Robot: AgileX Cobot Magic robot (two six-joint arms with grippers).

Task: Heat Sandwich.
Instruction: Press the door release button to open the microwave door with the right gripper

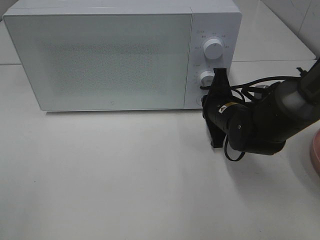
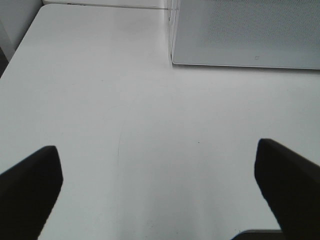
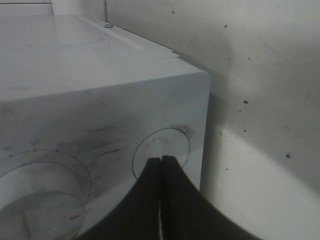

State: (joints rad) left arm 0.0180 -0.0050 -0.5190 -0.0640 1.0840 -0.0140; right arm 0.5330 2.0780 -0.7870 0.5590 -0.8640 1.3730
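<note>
At the microwave's (image 1: 216, 20) lower right corner, your right gripper (image 3: 161, 161) has its fingers pressed together, tips right at the round button (image 3: 167, 142) beside the lower dial (image 3: 40, 192); the door (image 1: 100, 60) is closed. Your left gripper (image 2: 156, 150) hangs above the white table (image 2: 150, 90) in front of the microwave, fingers spread wide apart. You cannot tell where the sandwich is: only an edge of the pink plate (image 1: 316, 150) shows, on the table well to the right.

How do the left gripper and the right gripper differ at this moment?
The left gripper is open; the right gripper is shut. The left gripper faces bare table, touching nothing; the right gripper's tips are at the round button on the microwave. Both are black.
</note>
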